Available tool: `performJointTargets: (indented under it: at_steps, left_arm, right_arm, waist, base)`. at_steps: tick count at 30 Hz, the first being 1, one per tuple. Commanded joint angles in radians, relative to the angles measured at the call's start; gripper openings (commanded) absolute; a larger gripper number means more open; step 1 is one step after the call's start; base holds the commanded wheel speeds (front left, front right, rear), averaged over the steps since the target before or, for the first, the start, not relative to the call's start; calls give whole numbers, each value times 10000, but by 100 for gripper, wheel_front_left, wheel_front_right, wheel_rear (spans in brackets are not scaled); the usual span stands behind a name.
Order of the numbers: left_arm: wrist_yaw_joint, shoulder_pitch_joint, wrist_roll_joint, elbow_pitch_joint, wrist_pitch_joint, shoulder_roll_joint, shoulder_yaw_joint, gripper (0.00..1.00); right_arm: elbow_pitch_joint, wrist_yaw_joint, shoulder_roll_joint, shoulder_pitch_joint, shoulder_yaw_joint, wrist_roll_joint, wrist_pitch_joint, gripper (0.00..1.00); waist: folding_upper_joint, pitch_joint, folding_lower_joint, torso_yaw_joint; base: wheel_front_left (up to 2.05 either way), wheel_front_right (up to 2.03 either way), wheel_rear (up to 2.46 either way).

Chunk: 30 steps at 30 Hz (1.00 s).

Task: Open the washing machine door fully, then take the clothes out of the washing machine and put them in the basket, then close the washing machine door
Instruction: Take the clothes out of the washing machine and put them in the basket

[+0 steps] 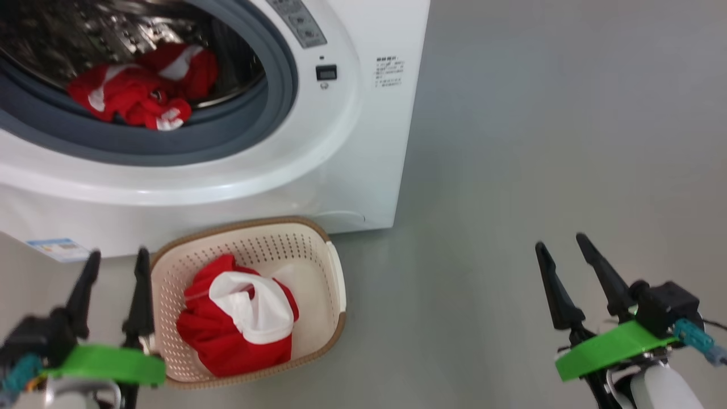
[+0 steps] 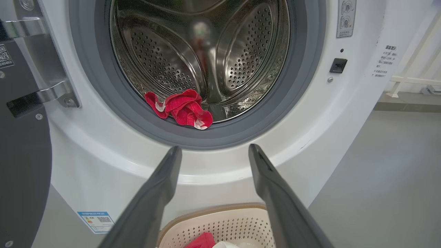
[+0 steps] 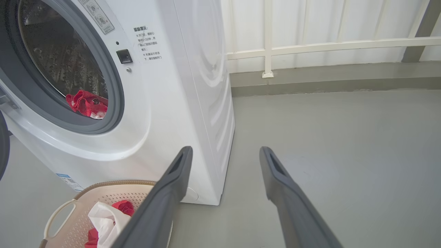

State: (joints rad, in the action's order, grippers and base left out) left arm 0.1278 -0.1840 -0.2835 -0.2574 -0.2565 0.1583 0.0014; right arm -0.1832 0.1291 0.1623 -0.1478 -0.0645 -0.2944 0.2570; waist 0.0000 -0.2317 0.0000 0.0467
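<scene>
Left hand (image 1: 117, 253) hangs wide open and empty, just beside the basket (image 1: 336, 272) rim; right hand (image 1: 559, 240), likewise open and empty, has bare floor (image 1: 511, 142) all round. Two heaps of clothes (image 1: 238, 324): one in the basket, the other heap (image 1: 142, 94) at the washing machine (image 1: 369, 147) drum's front edge, its door (image 2: 24, 193) swung wide

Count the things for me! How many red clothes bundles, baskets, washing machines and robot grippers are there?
Red clothes bundles: 2
Basket: 1
Washing machine: 1
Grippers: 2, left gripper, right gripper
Total: 6
</scene>
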Motion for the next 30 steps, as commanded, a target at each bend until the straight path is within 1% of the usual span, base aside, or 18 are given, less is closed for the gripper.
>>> performJointTargets:
  at_steps: [1, 6, 9, 12, 18, 25, 30]
  left_arm:
    - [29, -424, 33, 131, -53, 318, 306, 100]
    - [23, -2382, 205, -1046, 81, 760, 17, 100]
    - [-97, -3598, 429, -1795, 463, 947, -130, 100]
    - [-307, -4718, 718, -2525, 993, 1139, -302, 100]
    - [-675, -6823, 1134, -3976, 2210, 1393, -602, 100]
    - [-947, -8916, 1522, -5396, 2902, 1561, -939, 100]
    - [-1288, -10012, 1877, -6453, 3247, 1697, -1207, 100]
  right_arm:
    - [285, 16, 57, -273, -224, 78, 48, 100]
    - [358, 16, -103, -859, -345, 170, 48, 100]
    - [386, 16, -206, -1186, -352, 219, 48, 100]
    - [400, 16, -316, -1463, -403, 267, 48, 100]
    - [407, 16, -470, -1885, -470, 301, 48, 100]
    - [440, 16, -572, -2277, -570, 320, 48, 100]
    - [445, 16, -650, -2458, -648, 318, 48, 100]
  waist:
    - [0, -601, 0, 4]
    - [0, -1520, 0, 84]
    - [0, -1972, 0, 137]
    - [0, -2320, 0, 217]
    - [0, -2834, 0, 317]
    - [0, -3323, 0, 456]
    - [0, -3556, 0, 579]
  base:
    - [0, 0, 0]
    - [0, 0, 0]
    - [0, 0, 0]
    - [0, 0, 0]
    - [0, 0, 0]
    - [0, 0, 0]
    - [0, 0, 0]
